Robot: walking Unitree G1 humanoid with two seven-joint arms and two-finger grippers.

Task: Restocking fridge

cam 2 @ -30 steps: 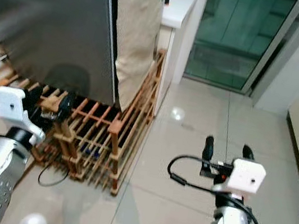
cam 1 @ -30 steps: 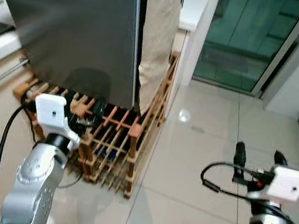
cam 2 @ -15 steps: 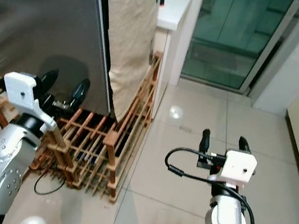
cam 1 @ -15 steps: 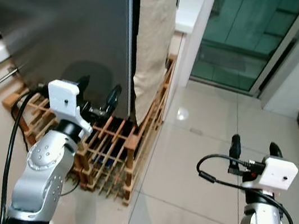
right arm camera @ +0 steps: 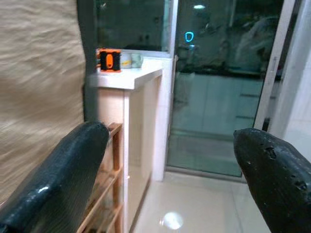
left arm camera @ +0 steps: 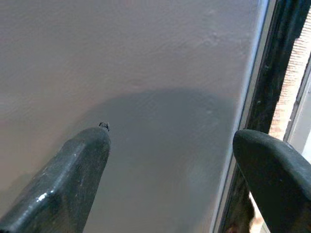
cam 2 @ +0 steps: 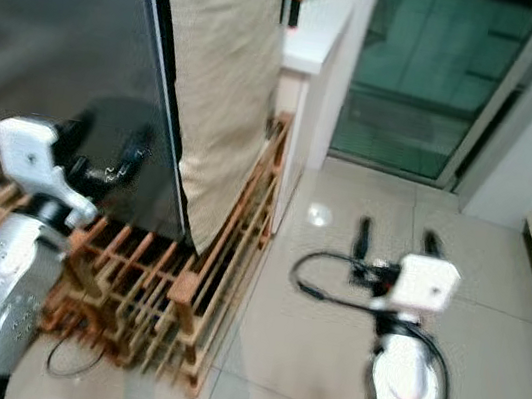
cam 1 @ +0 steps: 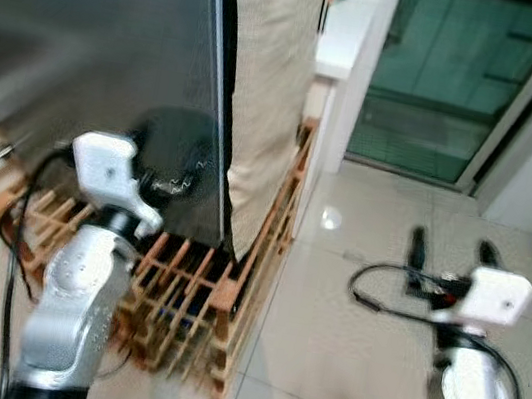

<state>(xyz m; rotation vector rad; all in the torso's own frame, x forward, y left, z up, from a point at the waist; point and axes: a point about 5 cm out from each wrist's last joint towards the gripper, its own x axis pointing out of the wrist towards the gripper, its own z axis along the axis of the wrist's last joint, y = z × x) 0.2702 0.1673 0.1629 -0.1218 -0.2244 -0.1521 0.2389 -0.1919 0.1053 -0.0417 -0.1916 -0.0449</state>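
1. The left gripper (left arm camera: 170,160) is raised against the dark fridge door (cam 1: 92,20), fingers spread, nothing between them. The door face lies straight ahead of the tips. Whether they touch it I cannot tell.

2. In the left wrist view, the door's edge (left arm camera: 256,73) runs just outside one finger (left arm camera: 272,170), with a dark gap beyond it. That edge is the thing to work.

3. The right gripper (cam 1: 447,251) hovers over the tile floor (cam 1: 346,334), well apart from the door, fingers apart and empty. Ahead of it stand a white counter (right arm camera: 129,77) with an orange item (right arm camera: 109,59) and a glass door (cam 2: 428,73).

4. Below the left gripper sits a wooden rack (cam 1: 201,291). Beside it, past the door edge, hangs a beige cloth (cam 1: 268,89), a cover over the fridge's side.

5. Judged step: working the fridge door, to open or shut it I cannot tell. No goods to restock are in view.

6. To do it well:
   - If opening, hook a left fingertip behind the door's free edge, where leverage is best.
   - Move steadily along the door's arc, not straight in.
   - Keep the forearm and cable clear of the rack.
   - Watch the cloth; it could catch in the gap.
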